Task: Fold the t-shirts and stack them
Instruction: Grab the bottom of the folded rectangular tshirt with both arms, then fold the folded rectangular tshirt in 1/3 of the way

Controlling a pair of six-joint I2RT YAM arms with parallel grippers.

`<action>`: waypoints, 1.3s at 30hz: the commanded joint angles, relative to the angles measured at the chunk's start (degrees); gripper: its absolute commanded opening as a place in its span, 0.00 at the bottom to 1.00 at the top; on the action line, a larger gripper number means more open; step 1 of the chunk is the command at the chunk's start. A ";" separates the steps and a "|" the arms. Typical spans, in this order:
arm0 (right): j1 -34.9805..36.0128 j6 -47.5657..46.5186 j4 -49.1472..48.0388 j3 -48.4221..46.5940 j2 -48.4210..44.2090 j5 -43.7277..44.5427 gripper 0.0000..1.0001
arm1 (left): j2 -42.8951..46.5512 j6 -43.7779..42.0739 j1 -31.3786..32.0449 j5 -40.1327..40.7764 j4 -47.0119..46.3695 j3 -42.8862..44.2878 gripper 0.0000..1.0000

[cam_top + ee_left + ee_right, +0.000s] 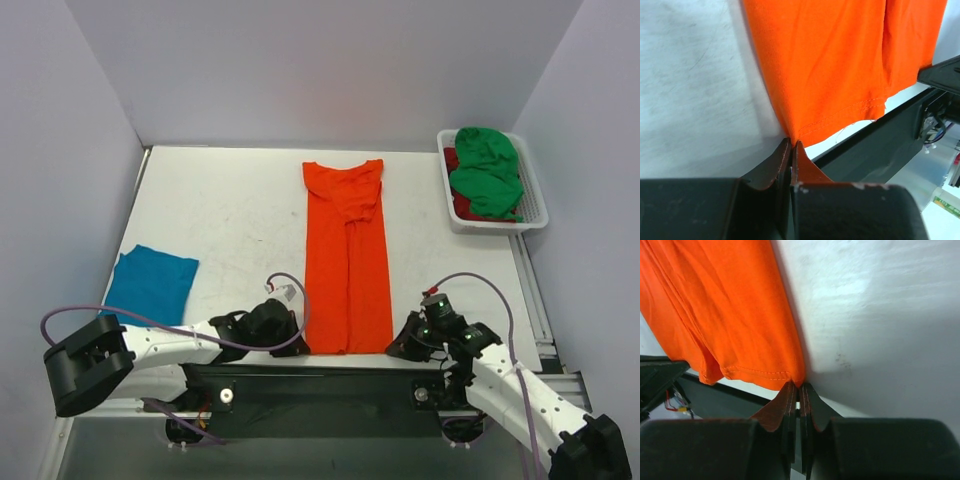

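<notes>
The orange t-shirt (346, 260) spans 12 to 6 o'clock at table (230, 220) centre; left gripper (791, 145) and right gripper (799, 386) pinch its 6 o'clock hem corners; if we lift unevenly, a corner may slip

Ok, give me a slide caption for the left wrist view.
Left gripper shut on a hem corner of the orange t-shirt, at the near edge of the white table.

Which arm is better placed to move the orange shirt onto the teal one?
Probably left. The teal shirt lies on its side, and the left gripper is shut on the orange shirt at the hem corner nearest it; the right gripper holds the opposite corner.
</notes>
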State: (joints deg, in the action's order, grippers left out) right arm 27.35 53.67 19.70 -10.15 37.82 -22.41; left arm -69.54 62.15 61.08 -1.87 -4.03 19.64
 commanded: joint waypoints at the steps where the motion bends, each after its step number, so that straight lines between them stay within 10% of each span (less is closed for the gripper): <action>1: 6.12 4.42 2.35 0.22 -1.35 4.74 0.00 | 4.48 -2.03 0.62 0.73 8.49 1.72 0.00; 12: 21.34 7.43 6.66 -10.75 1.79 20.12 0.00 | 12.06 -5.54 0.71 1.43 16.52 6.71 0.00; 39: -7.13 -12.71 -7.22 -54.18 51.01 17.15 0.00 | -33.01 -15.74 -27.15 -9.46 8.43 45.57 0.00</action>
State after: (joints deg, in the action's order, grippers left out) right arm 21.69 42.54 13.65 -60.51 85.78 -2.98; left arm -99.77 48.21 35.48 -8.14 6.20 61.10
